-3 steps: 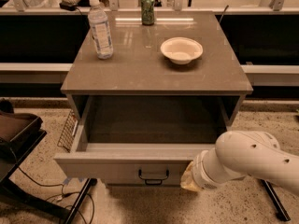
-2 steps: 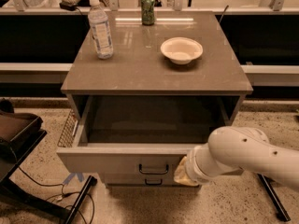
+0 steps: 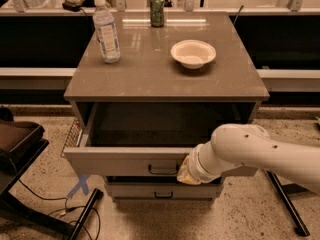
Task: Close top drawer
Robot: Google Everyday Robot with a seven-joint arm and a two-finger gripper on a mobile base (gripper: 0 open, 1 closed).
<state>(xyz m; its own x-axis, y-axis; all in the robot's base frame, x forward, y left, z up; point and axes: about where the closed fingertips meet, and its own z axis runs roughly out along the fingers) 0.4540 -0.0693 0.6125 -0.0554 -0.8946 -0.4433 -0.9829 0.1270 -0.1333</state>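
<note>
Camera view: 1 tool point(image 3: 183, 174) @top drawer point(image 3: 112, 161)

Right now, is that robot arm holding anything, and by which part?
Cannot be told: the gripper is at the top drawer front, beside its handle, its fingers in view against the panel.

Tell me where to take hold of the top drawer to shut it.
Take the top drawer by its dark loop handle at centre, coming from the front: it stands pulled out, panel facing outward. The tool is at that panel, just right of the handle.
</note>
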